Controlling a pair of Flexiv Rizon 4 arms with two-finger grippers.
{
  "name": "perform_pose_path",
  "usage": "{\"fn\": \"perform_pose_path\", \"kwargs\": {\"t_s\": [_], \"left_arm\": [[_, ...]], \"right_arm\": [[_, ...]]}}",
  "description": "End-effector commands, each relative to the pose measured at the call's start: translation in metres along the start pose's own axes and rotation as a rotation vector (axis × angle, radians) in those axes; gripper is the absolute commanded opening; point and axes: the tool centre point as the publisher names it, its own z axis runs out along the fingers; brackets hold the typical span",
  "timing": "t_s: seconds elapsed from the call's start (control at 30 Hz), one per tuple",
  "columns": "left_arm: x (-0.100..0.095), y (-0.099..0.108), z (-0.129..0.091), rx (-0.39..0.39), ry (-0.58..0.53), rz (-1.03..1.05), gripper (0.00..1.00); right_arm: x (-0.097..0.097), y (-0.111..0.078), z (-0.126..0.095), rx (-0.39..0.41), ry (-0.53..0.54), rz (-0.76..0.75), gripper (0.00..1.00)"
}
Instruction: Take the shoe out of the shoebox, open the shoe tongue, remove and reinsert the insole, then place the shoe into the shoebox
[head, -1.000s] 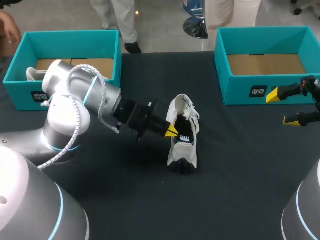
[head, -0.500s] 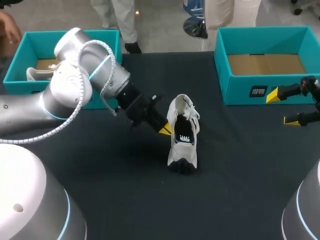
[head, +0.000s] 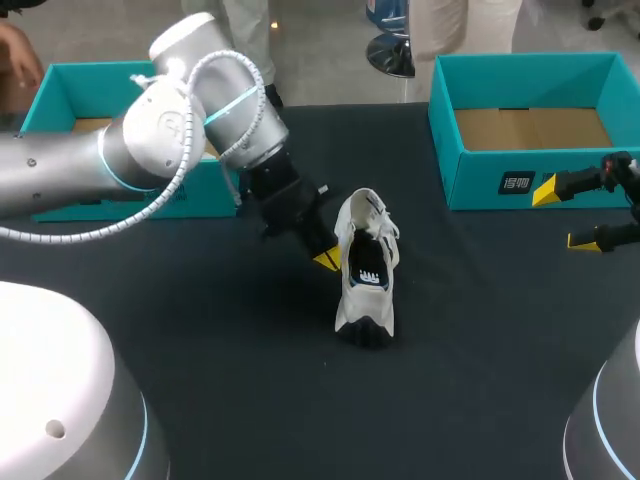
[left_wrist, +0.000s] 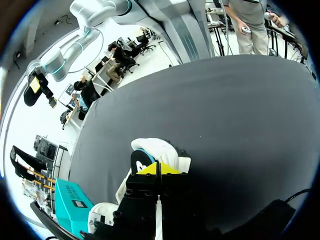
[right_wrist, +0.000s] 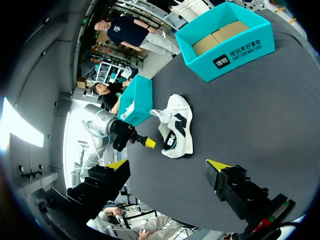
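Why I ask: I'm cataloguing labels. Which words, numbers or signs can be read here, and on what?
Nothing reads clearly enough to quote.
Right shoebox: black label with white print on its front wall, too small to read.
Left shoebox: dark label on its wall, blurred.
Shoe: white mark inside, blurred.

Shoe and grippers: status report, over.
Left gripper shut, empty, just beside white sneaker. Right gripper open, empty, by right shoebox. Sneaker stands on table, not boxed. Nothing in the way.
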Motion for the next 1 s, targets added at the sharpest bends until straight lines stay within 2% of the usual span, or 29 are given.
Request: {"fn": "perform_pose_path", "kwargs": {"t_s": [0.03, 0.43, 0.5, 0.7, 1.0], "left_arm": [[-0.005, 0.0, -0.006, 0.0, 0.071, -0.039, 0.0], [-0.005, 0.0, -0.006, 0.0, 0.071, -0.039, 0.0], [-0.009, 0.001, -0.006, 0.027, 0.076, 0.005, 0.0], [-0.021, 0.011, -0.003, -0.018, 0.222, 0.128, 0.0], [-0.029, 0.022, 0.002, -0.058, 0.292, 0.164, 0.0]], "right_arm": [[0.0, -0.002, 0.0, -0.003, -0.002, 0.001, 1.0], [0.0, -0.002, 0.0, -0.003, -0.002, 0.001, 1.0], [0.0, -0.002, 0.0, -0.003, -0.002, 0.001, 1.0], [0.0, -0.002, 0.0, -0.003, -0.002, 0.001, 1.0], [0.0, -0.002, 0.0, -0.003, -0.002, 0.001, 1.0]]}}
